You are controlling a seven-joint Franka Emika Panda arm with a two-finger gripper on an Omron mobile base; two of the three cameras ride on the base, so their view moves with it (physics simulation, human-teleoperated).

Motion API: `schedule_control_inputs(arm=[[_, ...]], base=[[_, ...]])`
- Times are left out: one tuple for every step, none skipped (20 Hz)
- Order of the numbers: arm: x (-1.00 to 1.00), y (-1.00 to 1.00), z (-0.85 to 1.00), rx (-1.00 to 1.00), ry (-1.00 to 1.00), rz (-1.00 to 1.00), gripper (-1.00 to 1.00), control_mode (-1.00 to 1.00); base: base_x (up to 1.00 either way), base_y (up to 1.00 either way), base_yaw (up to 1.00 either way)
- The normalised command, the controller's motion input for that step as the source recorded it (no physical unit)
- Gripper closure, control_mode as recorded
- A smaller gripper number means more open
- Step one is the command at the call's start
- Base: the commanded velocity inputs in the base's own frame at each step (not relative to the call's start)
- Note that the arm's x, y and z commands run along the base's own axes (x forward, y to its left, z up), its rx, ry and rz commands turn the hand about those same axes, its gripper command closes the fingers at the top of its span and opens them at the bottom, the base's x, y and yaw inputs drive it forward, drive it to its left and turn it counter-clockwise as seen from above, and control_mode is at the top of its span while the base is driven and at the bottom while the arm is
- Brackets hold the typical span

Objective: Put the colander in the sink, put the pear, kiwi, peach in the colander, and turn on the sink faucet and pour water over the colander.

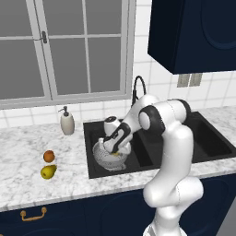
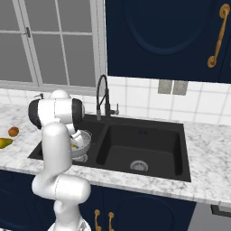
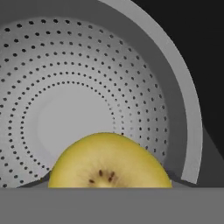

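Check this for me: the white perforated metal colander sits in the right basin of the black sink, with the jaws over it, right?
Not quite. The white perforated metal colander sits in the left basin of the black sink, as the left base view shows. The jaws are over it.

Kiwi (image 3: 109, 164): lower part was hidden behind the fingertips at the bottom of the hand view. Colander (image 1: 105, 156): far side was covered by the arm in the left base view. Pear (image 2: 4, 143): was clipped by the right base view's left edge.
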Motion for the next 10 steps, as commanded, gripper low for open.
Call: schedule_control_inputs(arm=[[0.0,-0.09,-0.26,0.0,0.0,-0.07,1.0,-1.0],[0.0,-0.02,-0.22,0.01,0.0,-0.05,1.0,-1.0],[0.0,0.0,-0.17,0.02,0.0,-0.04,1.0,-1.0],[0.0,0.0,-0.1,0.04,0.0,-0.03,-1.0,-1.0],[0.0,0.0,-0.04,0.05,0.0,-0.02,-1.0,-1.0],[0.0,0.0,0.0,0.05,0.0,-0.02,-1.0,-1.0],[0.0,0.0,0.0,0.06,0.0,-0.01,-1.0,-1.0],[0.0,0.0,0.0,0.06,0.0,-0.01,-1.0,-1.0],[0.0,0.0,0.0,0.06,0.0,-0.01,-1.0,-1.0],[0.0,0.0,0.0,0.06,0.0,0.0,-1.0,-1.0]], base=[[0.0,0.0,0.0],[0.0,0.0,0.0],[0.0,0.0,0.0],[0.0,0.0,0.0],[0.0,0.0,0.0],[0.0,0.0,0.0],[0.0,0.0,0.0],[0.0,0.0,0.0],[0.0,0.0,0.0],[0.0,0.0,0.0]])
